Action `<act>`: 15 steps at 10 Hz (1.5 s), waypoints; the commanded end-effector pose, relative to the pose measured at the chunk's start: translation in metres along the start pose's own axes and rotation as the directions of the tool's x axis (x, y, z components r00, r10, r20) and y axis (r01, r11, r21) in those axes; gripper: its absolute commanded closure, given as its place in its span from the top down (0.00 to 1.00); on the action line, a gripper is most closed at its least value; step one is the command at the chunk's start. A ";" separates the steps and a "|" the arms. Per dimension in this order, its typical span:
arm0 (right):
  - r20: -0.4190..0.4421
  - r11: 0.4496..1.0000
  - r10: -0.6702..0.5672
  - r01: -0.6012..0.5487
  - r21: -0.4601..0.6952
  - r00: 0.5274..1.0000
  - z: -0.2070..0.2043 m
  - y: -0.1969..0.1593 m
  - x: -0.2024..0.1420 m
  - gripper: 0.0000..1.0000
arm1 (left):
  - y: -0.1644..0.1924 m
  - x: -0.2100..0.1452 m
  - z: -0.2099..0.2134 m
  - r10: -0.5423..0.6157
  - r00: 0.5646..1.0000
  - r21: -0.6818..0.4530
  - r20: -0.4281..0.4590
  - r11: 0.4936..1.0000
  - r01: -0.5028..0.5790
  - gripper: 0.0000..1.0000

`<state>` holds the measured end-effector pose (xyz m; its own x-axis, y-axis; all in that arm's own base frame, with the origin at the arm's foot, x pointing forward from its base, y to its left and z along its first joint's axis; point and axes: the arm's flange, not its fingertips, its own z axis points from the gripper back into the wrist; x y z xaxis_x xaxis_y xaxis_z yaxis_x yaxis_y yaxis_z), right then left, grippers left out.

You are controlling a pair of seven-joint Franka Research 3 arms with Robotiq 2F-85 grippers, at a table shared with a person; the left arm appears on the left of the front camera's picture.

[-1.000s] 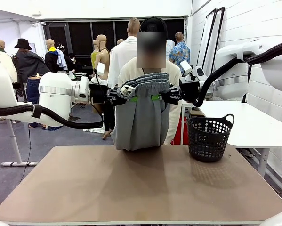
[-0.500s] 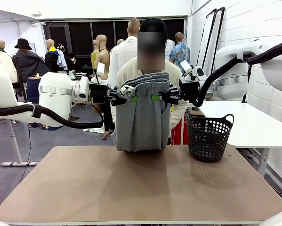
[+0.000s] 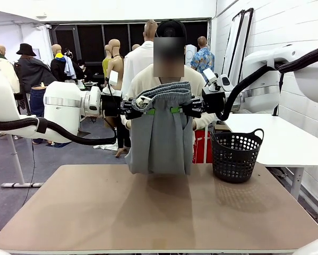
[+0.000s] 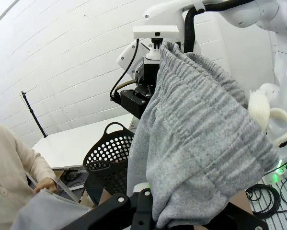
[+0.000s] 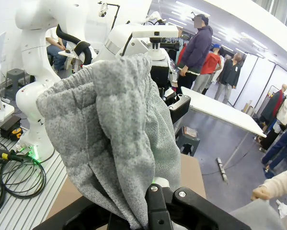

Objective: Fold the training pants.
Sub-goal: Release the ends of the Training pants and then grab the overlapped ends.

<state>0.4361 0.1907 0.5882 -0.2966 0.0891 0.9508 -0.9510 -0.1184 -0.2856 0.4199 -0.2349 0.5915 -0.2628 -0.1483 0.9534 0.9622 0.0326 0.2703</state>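
Training pants (image 3: 160, 141) (waistband) between both fingers (image 3: 149, 111)

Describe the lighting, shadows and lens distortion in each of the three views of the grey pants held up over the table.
Front view: even indoor light, sharp focus; the training pants and the basket cast soft shadows on the table. Left wrist view: the wide-angle lens bends the white brick wall into curved courses. Right wrist view: the ceiling glares white at top right.
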 end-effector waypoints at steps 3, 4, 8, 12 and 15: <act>0.007 1.000 0.002 -0.002 0.002 1.000 -0.001 0.000 0.002 0.00 | -0.003 0.004 0.000 -0.004 1.000 0.011 0.004 1.000 0.004 0.00; 0.007 1.000 0.002 -0.002 0.002 1.000 -0.001 0.000 0.002 0.00 | -0.003 0.004 0.000 -0.004 1.000 0.011 0.004 1.000 0.004 0.00; 0.007 1.000 0.002 -0.002 0.002 1.000 -0.001 0.000 0.002 0.00 | -0.003 0.004 0.000 -0.004 1.000 0.011 0.004 1.000 0.004 0.00; 0.007 1.000 0.002 -0.002 0.002 1.000 -0.001 0.000 0.002 0.00 | -0.003 0.004 0.000 -0.004 1.000 0.011 0.004 1.000 0.004 0.00; 0.007 1.000 0.002 -0.002 0.002 1.000 -0.001 0.000 0.002 0.00 | -0.003 0.004 0.000 -0.004 1.000 0.011 0.004 1.000 0.004 0.00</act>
<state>0.4360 0.1907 0.5882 -0.2966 0.0890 0.9508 -0.9510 -0.1187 -0.2856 0.4197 -0.2350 0.5919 -0.2636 -0.1482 0.9532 0.9620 0.0325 0.2711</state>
